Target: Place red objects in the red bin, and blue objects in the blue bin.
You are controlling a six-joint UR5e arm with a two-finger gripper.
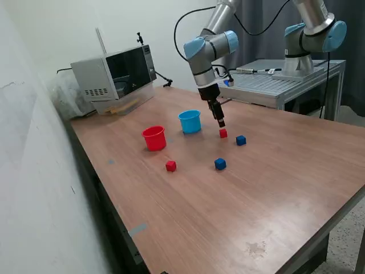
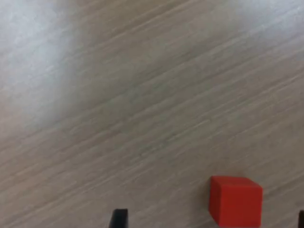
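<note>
In the exterior view, a red cup and a light blue cup stand upright side by side on the wooden table. One red cube lies to the right of the blue cup, another red cube in front of the red cup. Two dark blue cubes lie nearby. My gripper hangs just above the first red cube. In the wrist view this cube sits on the table between my spread fingertips; the gripper is open and empty.
A microwave stands at the table's far corner on the exterior view's left. A grey metal bench with a second arm's base stands behind the table. A wall runs along the exterior view's left.
</note>
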